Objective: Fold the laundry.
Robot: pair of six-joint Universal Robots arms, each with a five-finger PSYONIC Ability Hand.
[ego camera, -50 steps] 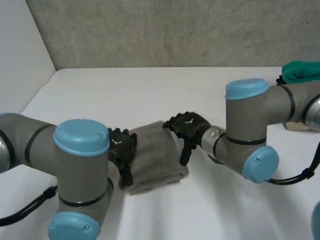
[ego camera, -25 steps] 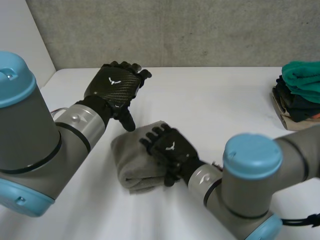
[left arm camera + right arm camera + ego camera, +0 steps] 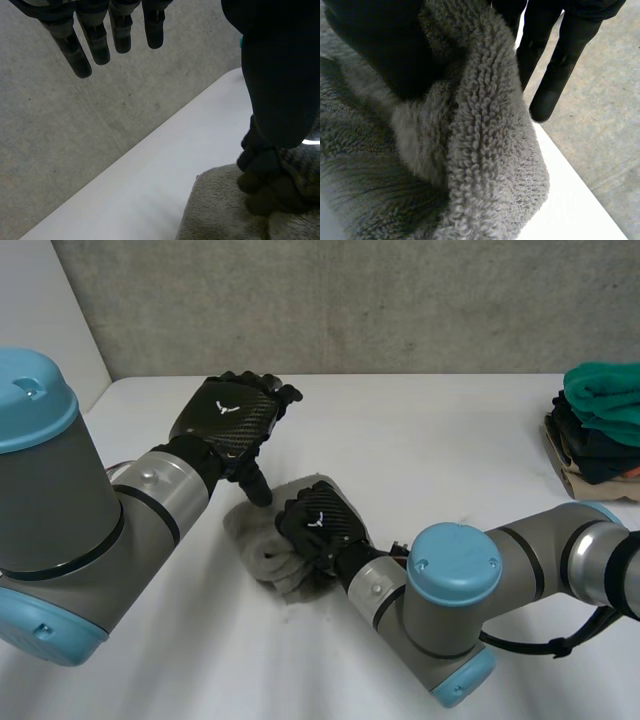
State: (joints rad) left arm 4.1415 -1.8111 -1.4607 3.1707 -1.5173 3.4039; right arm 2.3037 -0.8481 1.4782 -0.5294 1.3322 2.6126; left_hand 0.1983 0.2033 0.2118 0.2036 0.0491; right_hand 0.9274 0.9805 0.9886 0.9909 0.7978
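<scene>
Right hand (image 3: 320, 525) is clamped on the grey towel (image 3: 258, 545), sitting just below centre of the head frame. Its fingers are curled into a bunched fold. On the right wrist cam I see the pile squeezed between the thumb and the fingers (image 3: 555, 70). The towel is crumpled, not flat, on the white table (image 3: 420, 440), a bit left of frame centre.

Left hand (image 3: 232, 418) hovers up and left of centre, above the towel's far edge. Its fingers are straight and loosely spread, holding nothing. The thumb points down toward the towel; I can't tell if it touches. On the left wrist cam its fingers (image 3: 100, 40) hang in free air in front of the wall, with the towel (image 3: 220, 210) beneath the thumb.

Stack of folded laundry (image 3: 600, 420) sits at the right edge of the head frame, green piece on top, well apart from the towel. Grey concrete wall (image 3: 350, 300) runs across the top.
</scene>
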